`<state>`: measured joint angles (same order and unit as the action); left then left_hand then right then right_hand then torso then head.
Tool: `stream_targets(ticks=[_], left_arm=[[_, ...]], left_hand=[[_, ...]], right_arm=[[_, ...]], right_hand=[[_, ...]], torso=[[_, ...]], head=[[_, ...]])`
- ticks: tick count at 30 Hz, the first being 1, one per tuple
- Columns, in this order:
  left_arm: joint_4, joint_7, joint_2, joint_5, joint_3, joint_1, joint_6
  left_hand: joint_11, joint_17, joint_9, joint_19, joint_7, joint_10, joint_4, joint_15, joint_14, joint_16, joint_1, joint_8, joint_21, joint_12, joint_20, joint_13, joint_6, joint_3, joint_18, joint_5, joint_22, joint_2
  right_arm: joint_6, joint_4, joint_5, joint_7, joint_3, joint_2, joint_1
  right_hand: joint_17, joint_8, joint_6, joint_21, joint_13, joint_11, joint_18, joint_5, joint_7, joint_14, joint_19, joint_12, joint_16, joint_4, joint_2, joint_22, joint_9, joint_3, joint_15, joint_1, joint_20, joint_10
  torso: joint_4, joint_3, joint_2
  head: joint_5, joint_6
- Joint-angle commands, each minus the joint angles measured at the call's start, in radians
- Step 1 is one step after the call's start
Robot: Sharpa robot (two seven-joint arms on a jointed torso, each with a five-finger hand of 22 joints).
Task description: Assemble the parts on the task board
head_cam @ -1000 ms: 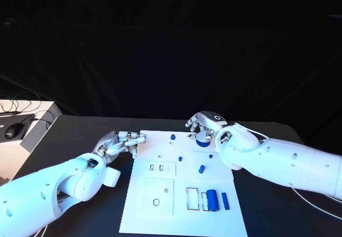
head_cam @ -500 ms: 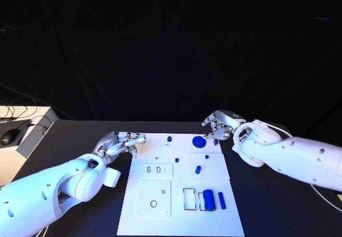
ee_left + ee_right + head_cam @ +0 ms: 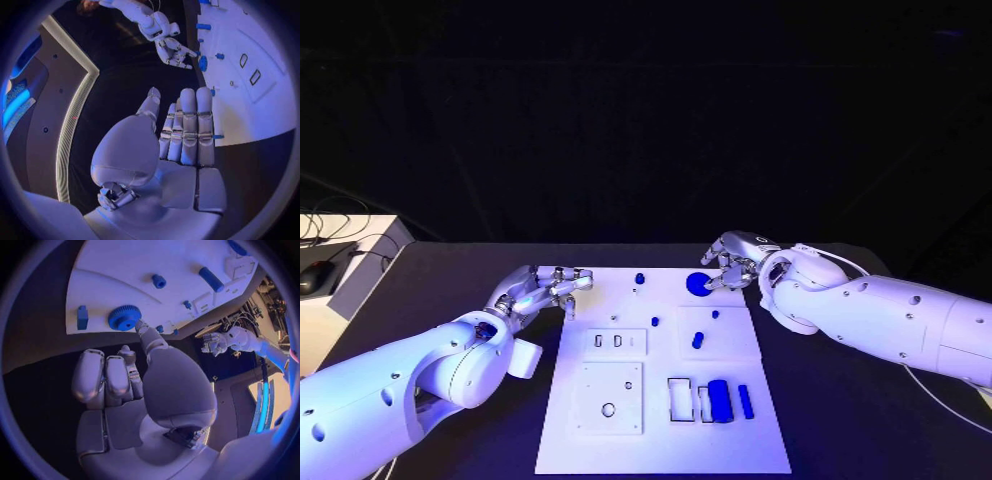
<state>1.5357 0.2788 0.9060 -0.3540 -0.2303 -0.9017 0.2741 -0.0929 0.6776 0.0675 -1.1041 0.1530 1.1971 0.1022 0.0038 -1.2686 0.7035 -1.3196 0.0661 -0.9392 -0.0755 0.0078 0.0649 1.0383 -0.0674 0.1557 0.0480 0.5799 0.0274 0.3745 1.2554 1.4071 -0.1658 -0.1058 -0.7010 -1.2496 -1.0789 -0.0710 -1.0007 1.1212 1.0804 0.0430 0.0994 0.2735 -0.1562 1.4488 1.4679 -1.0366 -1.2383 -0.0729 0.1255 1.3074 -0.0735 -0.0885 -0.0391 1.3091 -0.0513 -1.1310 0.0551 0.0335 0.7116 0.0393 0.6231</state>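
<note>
Right robot hand (image 3: 733,262) returned beside gear (image 3: 698,283), empty, fingers curled.

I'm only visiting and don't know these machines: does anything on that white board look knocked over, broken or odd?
Nothing stands out. The task board lies flat on the black table. The blue parts look intact: the gear sits at the far edge by the right hand, and a cylinder lies beside the slots.
</note>
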Motion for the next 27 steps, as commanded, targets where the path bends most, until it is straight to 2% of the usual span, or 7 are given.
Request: stream_targets(ticks=[1, 7, 12, 16, 21, 27], left_arm=[[0.006, 0.018, -0.001, -0.001, -0.001, 0.001, -0.020], [0.009, 0.017, 0.003, -0.001, -0.001, 0.001, -0.019], [0.011, 0.016, 0.005, -0.001, -0.001, 0.001, -0.017], [0.011, 0.016, 0.006, -0.001, -0.001, 0.001, -0.016], [0.011, 0.014, 0.006, -0.001, -0.001, 0.001, -0.015], [0.009, 0.012, 0.006, -0.001, -0.001, 0.001, -0.015]], left_hand=[[0.000, -0.001, 0.000, -0.001, -0.002, -0.005, 0.004, 0.008, 0.001, -0.003, -0.001, 0.004, 0.006, 0.002, 0.004, -0.001, -0.004, 0.000, 0.031, 0.001, 0.001, -0.001], [0.000, -0.001, 0.000, -0.001, -0.002, -0.005, 0.004, 0.008, 0.001, -0.003, -0.001, 0.004, 0.006, 0.002, 0.004, -0.001, -0.004, 0.000, 0.031, 0.001, 0.001, -0.001], [0.000, 0.000, 0.001, -0.001, -0.001, -0.006, 0.003, 0.008, 0.002, -0.001, 0.000, 0.004, 0.006, 0.001, 0.004, -0.001, -0.005, 0.001, 0.031, 0.001, 0.002, -0.001], [0.000, 0.000, 0.001, -0.001, -0.001, -0.006, 0.003, 0.008, 0.002, -0.001, 0.000, 0.004, 0.006, 0.001, 0.004, -0.001, -0.005, 0.001, 0.031, 0.001, 0.002, -0.001], [0.000, 0.000, 0.001, -0.001, -0.001, -0.006, 0.003, 0.008, 0.002, -0.001, 0.000, 0.004, 0.006, 0.001, 0.004, -0.001, -0.005, 0.001, 0.031, 0.001, 0.002, -0.001], [0.000, 0.000, 0.001, -0.001, -0.001, -0.006, 0.003, 0.008, 0.002, -0.001, 0.000, 0.004, 0.006, 0.001, 0.004, -0.001, -0.005, 0.001, 0.031, 0.001, 0.002, -0.001]], right_arm=[[-0.032, -0.026, 0.005, -0.005, 0.000, 0.020, 0.006], [-0.032, -0.062, 0.008, -0.006, 0.000, 0.048, 0.015], [-0.036, -0.076, 0.010, -0.008, 0.000, 0.058, 0.017], [-0.036, -0.086, 0.013, -0.009, 0.000, 0.064, 0.019], [-0.037, -0.095, 0.014, -0.010, 0.000, 0.066, 0.019], [-0.044, -0.097, 0.012, -0.009, 0.000, 0.063, 0.019]], right_hand=[[-0.003, 0.004, 0.014, 0.008, 0.002, 0.003, -0.007, 0.004, -0.003, -0.001, 0.064, -0.005, -0.007, 0.011, 0.001, 0.161, 0.001, -0.003, 0.009, -0.006, 0.008, -0.009], [-0.006, 0.004, 0.015, 0.011, 0.002, 0.003, -0.007, 0.004, -0.003, -0.001, 0.064, -0.004, -0.009, 0.012, -0.001, 0.162, 0.001, -0.006, 0.009, -0.004, 0.009, -0.007], [-0.005, 0.004, 0.014, 0.012, 0.002, 0.003, -0.007, 0.005, -0.003, -0.001, 0.064, -0.003, -0.009, 0.012, -0.002, 0.162, 0.000, -0.006, 0.010, -0.005, 0.009, -0.007], [-0.006, 0.004, 0.013, 0.012, 0.002, 0.003, -0.007, 0.005, -0.003, -0.002, 0.063, -0.003, -0.009, 0.013, -0.003, 0.162, 0.000, -0.006, 0.009, -0.006, 0.009, -0.008], [-0.007, 0.004, 0.008, 0.014, 0.000, 0.002, -0.007, 0.023, -0.002, -0.002, 0.063, 0.001, -0.009, 0.010, -0.013, 0.162, 0.000, -0.006, 0.009, -0.007, 0.009, -0.007], [-0.011, 0.004, 0.002, 0.018, 0.000, 0.001, -0.008, 0.025, -0.001, -0.001, 0.062, 0.005, -0.009, -0.016, -0.035, 0.162, 0.001, -0.008, 0.008, -0.014, 0.008, -0.009]], torso=[[0.0031, 0.0016, 0.002], [0.0078, 0.0019, 0.005], [0.0081, 0.0036, 0.006], [0.0073, 0.0014, 0.006], [0.0082, 0.0019, 0.004], [0.0079, 0.0014, 0.004]], head=[[0.003, 0.005], [0.006, 0.007], [0.008, 0.007], [0.006, 0.010], [0.005, 0.015], [0.004, 0.016]])
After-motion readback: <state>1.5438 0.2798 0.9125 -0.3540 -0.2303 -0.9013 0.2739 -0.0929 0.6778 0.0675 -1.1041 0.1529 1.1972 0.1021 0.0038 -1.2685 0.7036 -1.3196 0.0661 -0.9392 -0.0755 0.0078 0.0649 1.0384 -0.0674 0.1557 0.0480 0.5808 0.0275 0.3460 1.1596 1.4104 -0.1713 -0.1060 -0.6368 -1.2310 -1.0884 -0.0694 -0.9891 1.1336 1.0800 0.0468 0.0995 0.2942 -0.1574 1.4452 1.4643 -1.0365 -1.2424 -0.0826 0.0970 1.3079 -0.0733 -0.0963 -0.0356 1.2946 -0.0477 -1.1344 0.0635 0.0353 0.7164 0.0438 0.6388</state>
